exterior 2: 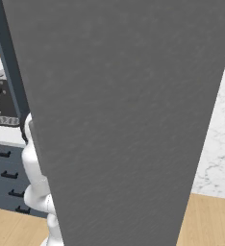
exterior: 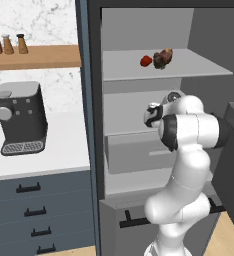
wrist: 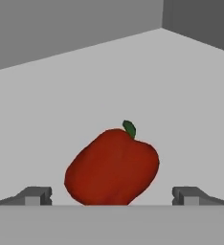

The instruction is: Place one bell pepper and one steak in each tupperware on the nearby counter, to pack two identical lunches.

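Observation:
A glossy red bell pepper [wrist: 113,167] with a green stem lies on a grey fridge shelf, right in front of my gripper [wrist: 112,195]. Its two fingertips [wrist: 37,195] stand wide apart on either side of the pepper, open and holding nothing. From the left base view my hand [exterior: 151,115] reaches into the open fridge at the middle shelf. On the top shelf [exterior: 189,67] sit another red bell pepper [exterior: 146,61] and the brown mottled steak [exterior: 162,58], side by side. The tupperware is out of view. The white counter [exterior: 54,150] runs left of the fridge.
A dark coffee machine [exterior: 20,117] stands on the counter, over drawers with black handles [exterior: 29,188]. A wooden shelf [exterior: 39,56] carries small bottles. The open grey fridge door [exterior 2: 133,120] blocks most of the right base view. A fridge drawer [exterior: 139,155] sits below my hand.

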You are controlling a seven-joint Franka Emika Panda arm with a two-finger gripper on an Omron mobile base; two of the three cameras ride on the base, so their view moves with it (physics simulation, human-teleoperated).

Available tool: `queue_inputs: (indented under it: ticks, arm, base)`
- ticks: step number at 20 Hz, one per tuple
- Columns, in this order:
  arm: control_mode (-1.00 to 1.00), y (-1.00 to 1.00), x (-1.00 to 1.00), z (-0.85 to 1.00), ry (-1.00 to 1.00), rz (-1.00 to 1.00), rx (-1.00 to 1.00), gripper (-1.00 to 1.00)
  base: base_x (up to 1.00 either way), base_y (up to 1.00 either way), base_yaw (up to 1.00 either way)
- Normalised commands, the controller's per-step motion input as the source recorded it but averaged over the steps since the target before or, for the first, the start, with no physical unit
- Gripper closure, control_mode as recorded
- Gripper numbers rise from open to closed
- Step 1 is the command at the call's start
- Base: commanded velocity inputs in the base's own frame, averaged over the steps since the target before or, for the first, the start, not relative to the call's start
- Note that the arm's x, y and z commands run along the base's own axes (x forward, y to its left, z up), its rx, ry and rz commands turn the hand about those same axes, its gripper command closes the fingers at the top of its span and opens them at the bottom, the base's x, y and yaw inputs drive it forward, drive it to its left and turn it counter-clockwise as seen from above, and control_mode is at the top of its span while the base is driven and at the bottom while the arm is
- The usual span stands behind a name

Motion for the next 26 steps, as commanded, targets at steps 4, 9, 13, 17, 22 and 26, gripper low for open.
queue_inputs:
  ticks: [4, 9, 13, 17, 22, 26]
  arm:
    - [-1.0, -0.1, 0.13, -0.01, 0.0, -0.01, 0.0, -1.0]
    - [-1.0, -0.1, 0.15, -0.01, 0.0, -0.01, 0.0, -1.0]
    - [-1.0, -0.1, 0.18, -0.12, 0.0, -0.01, 0.01, -1.0]
    - [-1.0, -0.01, 0.12, -0.12, 0.0, 0.0, 0.0, -1.0]
    - [-1.0, 0.0, 0.0, 0.0, 0.0, 0.0, 0.0, -1.0]
    - [-1.0, 0.0, 0.0, -0.04, 0.0, 0.0, 0.0, -1.0]
  base:
    - [0.0, 0.0, 0.0]
    - [0.0, 0.0, 0.0]
    - [0.0, 0.0, 0.0]
    - [0.0, 0.0, 0.0]
    - [0.0, 0.0, 0.0]
    - [0.0, 0.0, 0.0]
